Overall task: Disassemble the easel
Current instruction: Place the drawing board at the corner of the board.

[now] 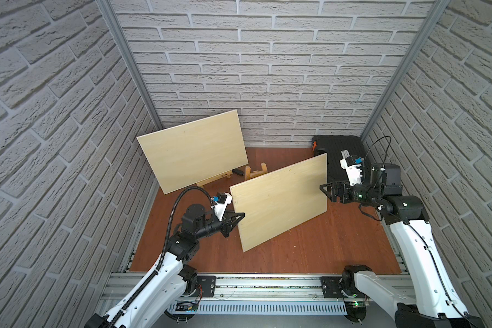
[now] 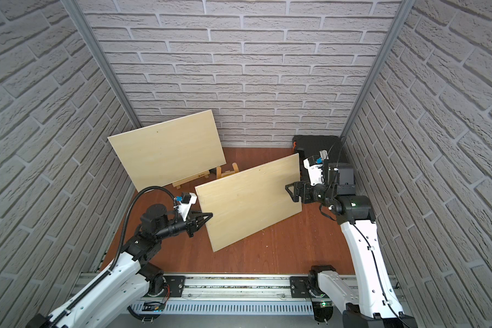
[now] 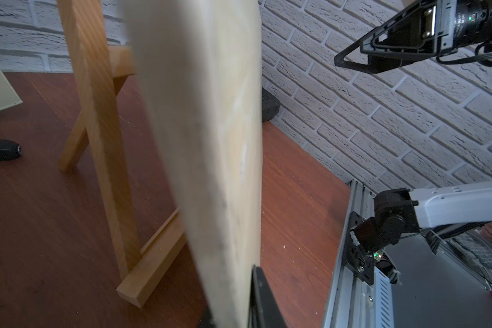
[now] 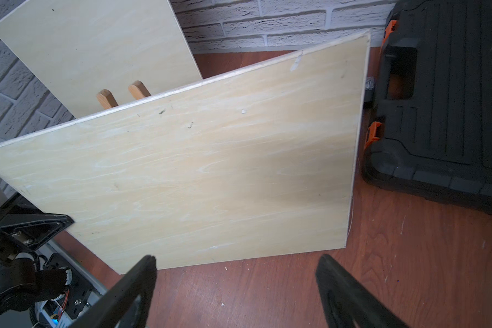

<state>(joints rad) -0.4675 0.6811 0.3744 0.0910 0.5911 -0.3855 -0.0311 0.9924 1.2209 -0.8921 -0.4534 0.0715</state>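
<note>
The near pale wooden board (image 1: 279,201) (image 2: 247,201) stands tilted in front of a small wooden easel (image 1: 256,171) (image 3: 97,113), whose two top ends (image 4: 108,98) show over its upper edge. My left gripper (image 1: 240,215) (image 3: 230,318) is shut on the board's left edge (image 3: 210,142), one finger (image 3: 260,298) against each face. My right gripper (image 1: 323,190) (image 4: 236,264) stands open just off the board's right edge (image 4: 352,170), with nothing between its fingers (image 4: 145,272).
A second board (image 1: 192,150) leans on another easel (image 1: 213,179) at the back left. A black tool case (image 1: 338,150) (image 4: 443,99) lies at the back right. A small black object (image 1: 238,171) (image 3: 0,149) lies between the easels. Brick walls enclose three sides.
</note>
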